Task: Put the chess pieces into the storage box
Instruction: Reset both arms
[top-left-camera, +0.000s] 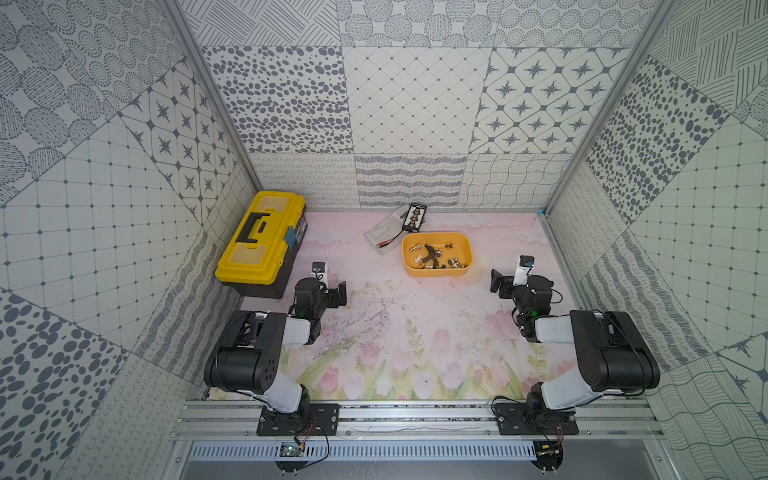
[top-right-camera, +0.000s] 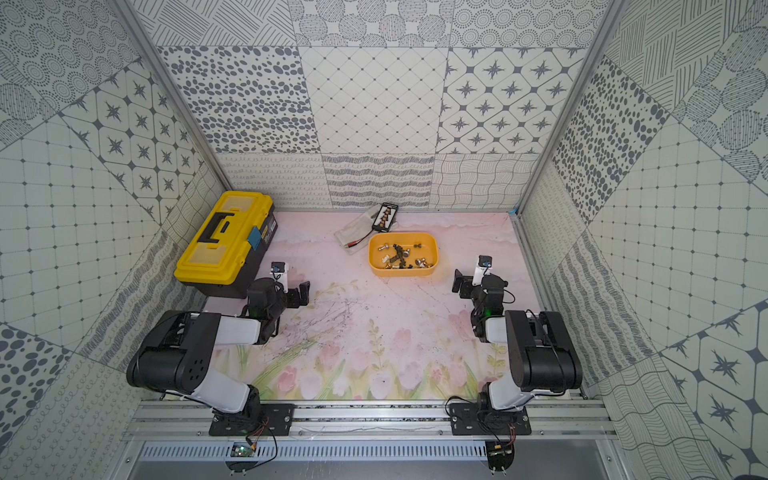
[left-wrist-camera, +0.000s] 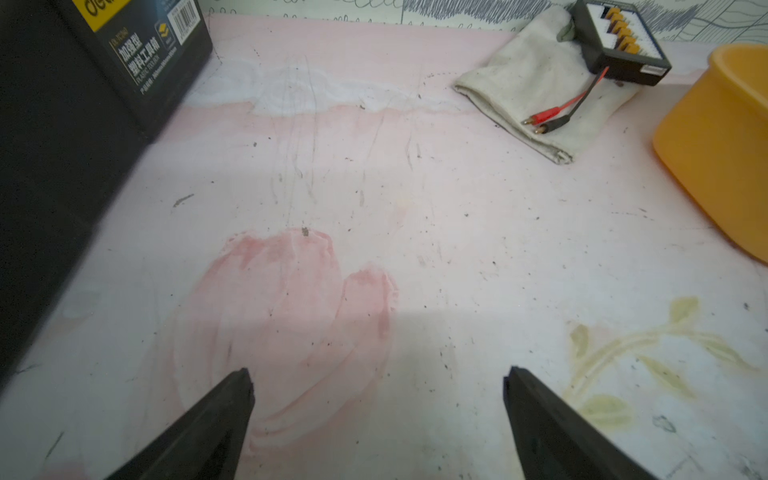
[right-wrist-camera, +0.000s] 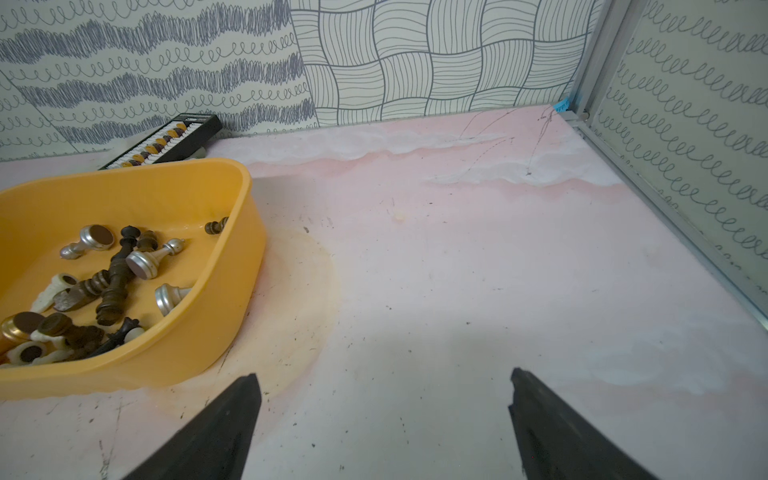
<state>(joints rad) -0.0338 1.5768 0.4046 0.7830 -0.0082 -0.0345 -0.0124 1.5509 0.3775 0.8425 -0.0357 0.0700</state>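
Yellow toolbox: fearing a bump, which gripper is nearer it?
Left. The left gripper sits just off the yellow toolbox; the right gripper is across the table, beyond the storage box.

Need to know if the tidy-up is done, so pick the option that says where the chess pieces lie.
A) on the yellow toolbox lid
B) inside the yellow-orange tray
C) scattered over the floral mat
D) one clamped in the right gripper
B: the chess pieces lie heaped together inside the yellow-orange tray, within its walls.
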